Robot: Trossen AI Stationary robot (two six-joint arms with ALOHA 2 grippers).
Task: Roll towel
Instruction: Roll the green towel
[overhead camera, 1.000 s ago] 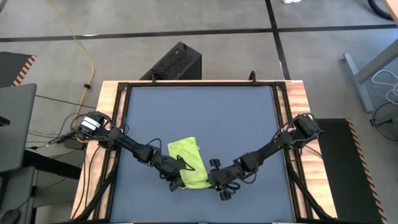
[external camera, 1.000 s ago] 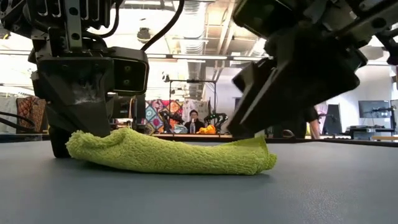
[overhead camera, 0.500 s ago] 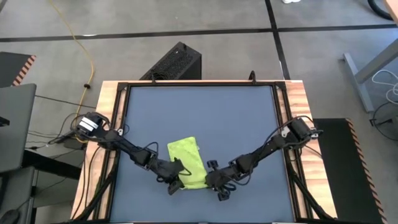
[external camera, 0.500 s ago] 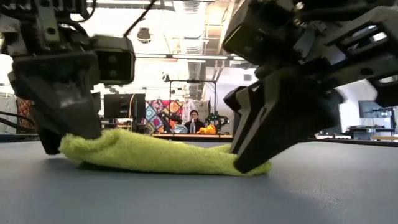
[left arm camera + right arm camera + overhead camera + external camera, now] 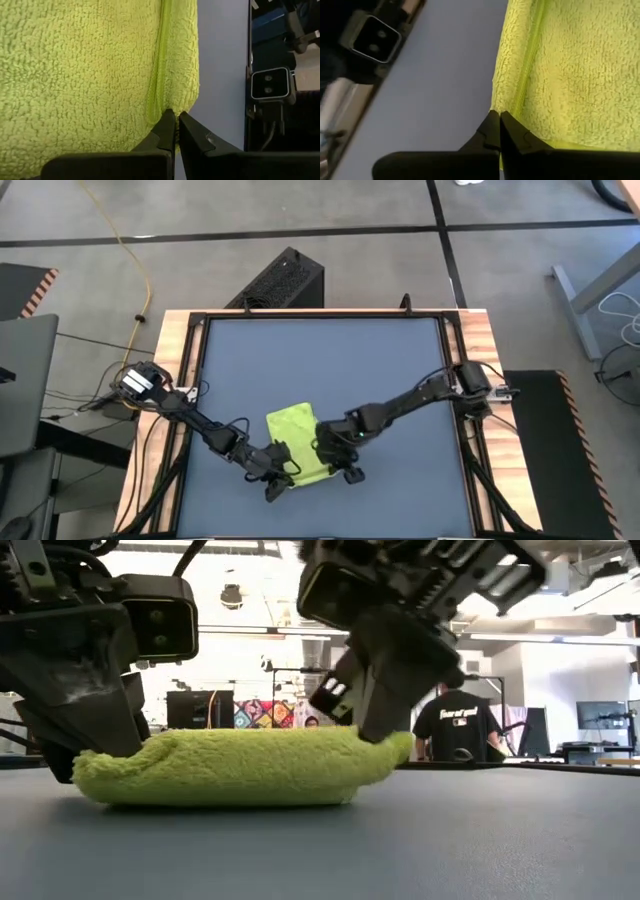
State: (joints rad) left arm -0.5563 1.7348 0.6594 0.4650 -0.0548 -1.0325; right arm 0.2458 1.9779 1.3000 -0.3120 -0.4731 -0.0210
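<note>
The lime yellow-green towel (image 5: pixel 293 442) lies folded near the table's near edge, and in the low view it is a thick pad (image 5: pixel 225 768). My left gripper (image 5: pixel 274 477) is at its near left corner and is shut on it; it also shows in the left wrist view (image 5: pixel 176 124). My right gripper (image 5: pixel 332 452) is at its near right corner, shut on it; it also shows in the right wrist view (image 5: pixel 499 122). Most of the towel's underside rests on the dark blue-grey tabletop (image 5: pixel 320 360). My left gripper pinches the towel's hemmed edge (image 5: pixel 165 102) at the near left corner between its two fingers. The fingers slant down from the table's near left side. That end of the towel (image 5: pixel 95 780) rests on the table. My right gripper pinches the towel's hemmed edge (image 5: pixel 512 107) at the near right corner between its two fingers. The fingers come slanting down from the right. That corner (image 5: pixel 395 745) is lifted a little clear of the table, and the towel beyond it stays down.
The tabletop has a dark frame and wooden side rails (image 5: pixel 182 330). A black box (image 5: pixel 280 280) stands on the floor beyond the far edge. A person in a black shirt (image 5: pixel 462 725) stands in the room behind the table.
My right gripper has closed on the towel's near right corner. My left gripper has shifted slightly toward the near left. The towel has bunched into a thicker pad while its left end has stayed down.
</note>
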